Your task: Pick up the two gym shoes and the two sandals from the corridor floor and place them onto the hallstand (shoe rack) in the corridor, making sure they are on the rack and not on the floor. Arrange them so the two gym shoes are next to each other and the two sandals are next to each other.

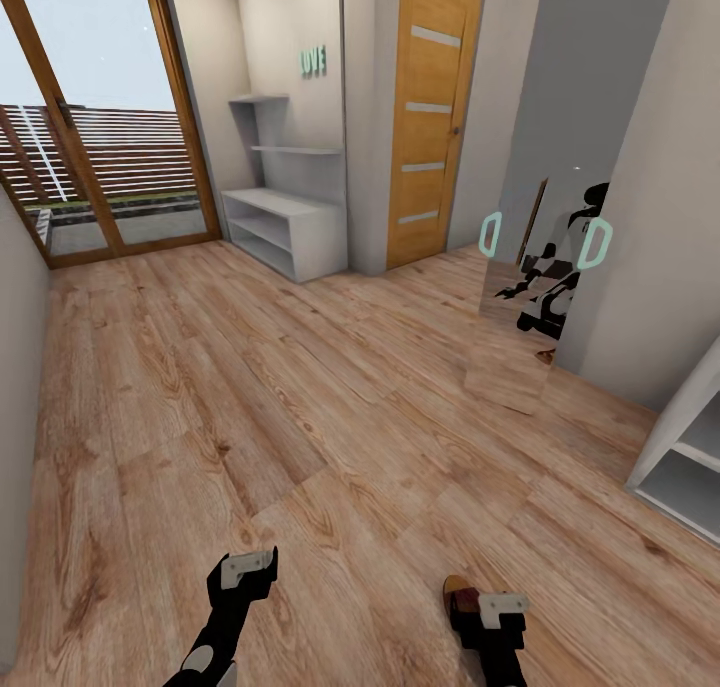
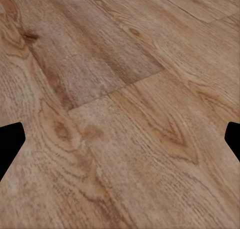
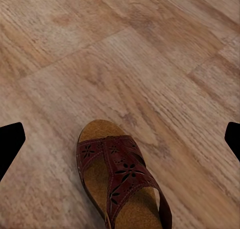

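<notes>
Head view puts a sandal (image 1: 461,599) on the floor (image 1: 300,417) touching or just under the right pincer (image 1: 503,607), far nearer than the left pincer (image 1: 246,568). Its length runs along the right pincer's reach, whose fingers (image 3: 11,144) stand wide and empty; the left also looks open.

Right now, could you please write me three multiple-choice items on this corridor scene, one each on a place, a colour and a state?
1. Where does the pale-grey hallstand with open shelves stand?
A. Beside the orange-brown wooden door
B. Behind the mirror
C. Outside the glass door

2. What colour is the patterned strap of the open slip-on sandal?
A. Green
B. Dark maroon-brown
C. White

3. How do the left gripper's fingers stand?
A. Shut on a shoe
B. Shut on nothing
C. Open over bare wood-plank floor

Answers: 1 A, the head view shows it left of the door. 2 B, the right wrist view shows that strap. 3 C, the fingertips sit far apart, only planks between.
</notes>
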